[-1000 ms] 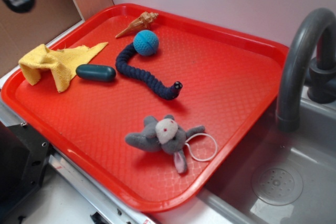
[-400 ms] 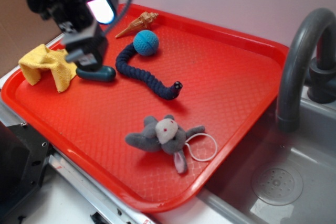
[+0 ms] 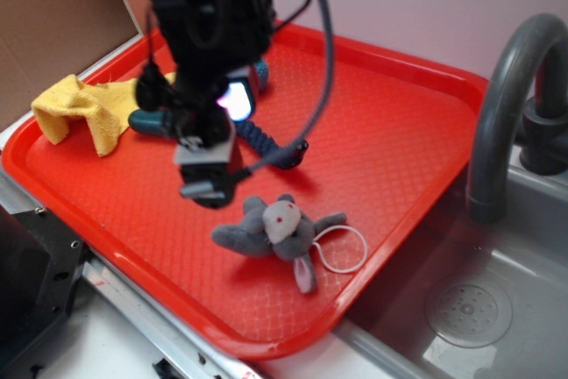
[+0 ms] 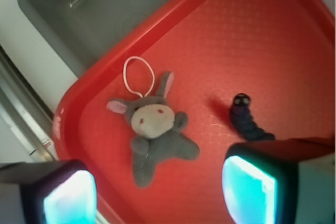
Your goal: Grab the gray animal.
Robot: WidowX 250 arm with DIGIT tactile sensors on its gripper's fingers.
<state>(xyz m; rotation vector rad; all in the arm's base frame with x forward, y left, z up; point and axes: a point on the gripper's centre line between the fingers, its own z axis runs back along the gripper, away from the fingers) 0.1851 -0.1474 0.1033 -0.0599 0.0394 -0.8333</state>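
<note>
Black and bulky, the gripper hangs over the middle of the red tray, its tip pointing down just left of the gray animal without touching it. In the wrist view the two fingers stand wide apart at the bottom corners of the picture, lit pale blue-green on their inner faces, with the gray animal's legs reaching into the gap between them; its head and body lie just beyond the gap.

The gray animal rests flat on the near right part of the tray, cream face and red nose turned up, limbs spread, one pink-lined ear trailing toward the near edge. Its white string loop lies on the tray to its right, close to the rim.

Just beyond the gripper lies the dark blue rope snake, its head with a small eye pointing right; most of its body is hidden behind the arm. A blue ball shows only as a sliver behind the arm. At the far left of the tray sit a dark green capsule and a crumpled yellow cloth, the capsule touching the cloth's edge. Right of the tray a gray faucet arches over a gray sink.
</note>
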